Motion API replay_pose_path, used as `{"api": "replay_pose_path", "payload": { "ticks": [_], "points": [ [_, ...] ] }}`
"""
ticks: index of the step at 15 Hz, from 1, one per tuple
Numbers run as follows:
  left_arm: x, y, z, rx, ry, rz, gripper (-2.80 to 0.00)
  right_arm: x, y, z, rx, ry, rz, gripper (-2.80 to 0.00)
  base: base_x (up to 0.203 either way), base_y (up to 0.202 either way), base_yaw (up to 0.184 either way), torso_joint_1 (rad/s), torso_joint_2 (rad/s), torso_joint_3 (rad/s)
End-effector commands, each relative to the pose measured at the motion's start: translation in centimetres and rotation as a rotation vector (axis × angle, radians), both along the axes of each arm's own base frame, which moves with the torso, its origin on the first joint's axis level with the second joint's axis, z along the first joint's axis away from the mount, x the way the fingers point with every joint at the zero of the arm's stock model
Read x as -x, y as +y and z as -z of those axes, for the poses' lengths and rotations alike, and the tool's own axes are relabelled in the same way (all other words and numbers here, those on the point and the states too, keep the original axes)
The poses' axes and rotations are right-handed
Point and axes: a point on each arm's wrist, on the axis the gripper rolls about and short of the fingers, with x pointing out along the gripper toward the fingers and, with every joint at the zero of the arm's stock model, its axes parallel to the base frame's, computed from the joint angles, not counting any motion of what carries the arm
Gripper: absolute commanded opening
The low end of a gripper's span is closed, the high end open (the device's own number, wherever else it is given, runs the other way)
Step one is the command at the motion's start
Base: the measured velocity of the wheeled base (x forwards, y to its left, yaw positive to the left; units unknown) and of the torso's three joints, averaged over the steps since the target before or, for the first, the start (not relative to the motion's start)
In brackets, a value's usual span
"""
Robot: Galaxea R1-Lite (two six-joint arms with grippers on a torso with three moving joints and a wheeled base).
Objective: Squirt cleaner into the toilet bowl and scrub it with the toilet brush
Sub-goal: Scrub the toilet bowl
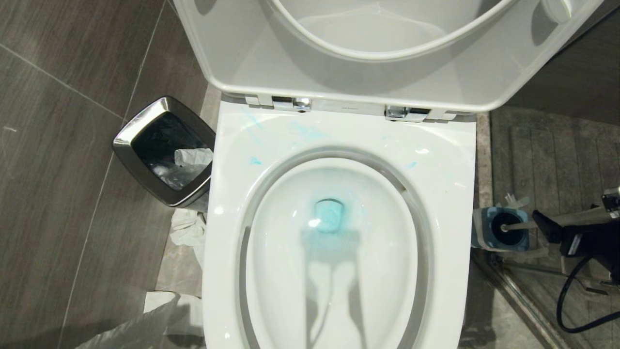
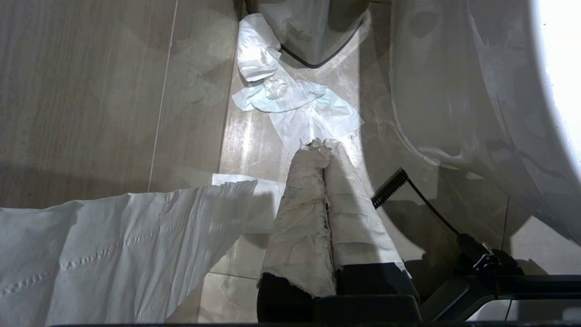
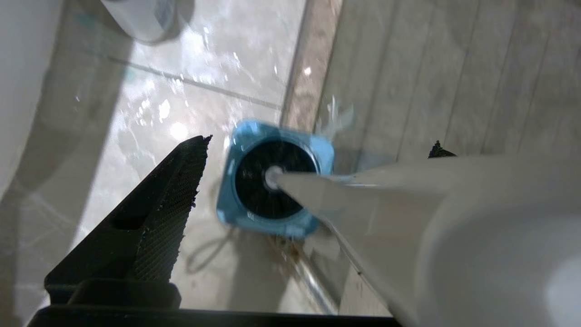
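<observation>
The room is a bathroom with a floor (image 1: 58, 160) of large dark grey tiles, and a paler strip of marble-like stone runs beside the toilet. To the robot's right there is a ribbed grey area with a metal rail at its edge.

One toilet bowl (image 1: 450, 184) stands in the middle, white and glossy, with its seat and lid raised. The cleaner (image 1: 330, 216) shows as a turquoise tint in the water at the bottom of the basin, and as several thin smears on the rim near the hinges.

One steel-rimmed bin (image 1: 145, 121) stands on the floor at the robot's left, touching the bowl's side, with crumpled paper inside. Some sheets of tissue (image 2: 295, 102) lie on the floor below it.

One toilet brush (image 1: 520, 226) stands in its one square blue holder (image 1: 484, 228), on the floor at the robot's right of the bowl.

The right gripper (image 3: 313, 150) is just above the holder with its fingers spread wide; the pale handle passes between them and it is not clamped. The left gripper (image 2: 323, 146) hangs low near the floor tissue, its two wrapped fingers pressed together, holding nothing.
</observation>
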Motion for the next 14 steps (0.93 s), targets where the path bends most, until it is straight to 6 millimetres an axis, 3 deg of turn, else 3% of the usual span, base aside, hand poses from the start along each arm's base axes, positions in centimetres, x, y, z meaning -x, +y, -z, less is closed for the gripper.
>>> {"api": "replay_pose_path", "payload": {
  "ticks": [1,2,3,4,14],
  "points": [
    [-0.04,0.00,0.17,0.001,0.005,-0.001,-2.80,-0.45,-0.08,0.39,0.001,-0.001,-0.023,0.00,0.000,0.000,0.000,0.000,0.00,0.000],
    [-0.04,0.00,0.17,0.001,0.005,-0.001,-2.80,-0.56,-0.10,0.42,0.004,-0.009,-0.030,0.00,0.000,0.000,0.000,0.000,0.00,0.000],
    [-0.04,0.00,0.17,0.001,0.005,-0.001,-2.80,-0.61,-0.12,0.39,0.006,-0.017,-0.032,-1.56,0.000,0.000,0.000,0.000,0.00,0.000],
    [-0.04,0.00,0.17,0.001,0.005,-0.001,-2.80,-0.62,-0.12,0.41,0.007,-0.020,-0.032,-2.80,0.000,0.000,0.000,0.000,0.00,0.000],
    [-0.04,0.00,0.17,0.001,0.005,-0.001,-2.80,-0.19,-0.01,0.36,0.051,-0.039,-0.037,-2.80,0.000,0.000,0.000,0.000,0.00,0.000]
  ]
}}
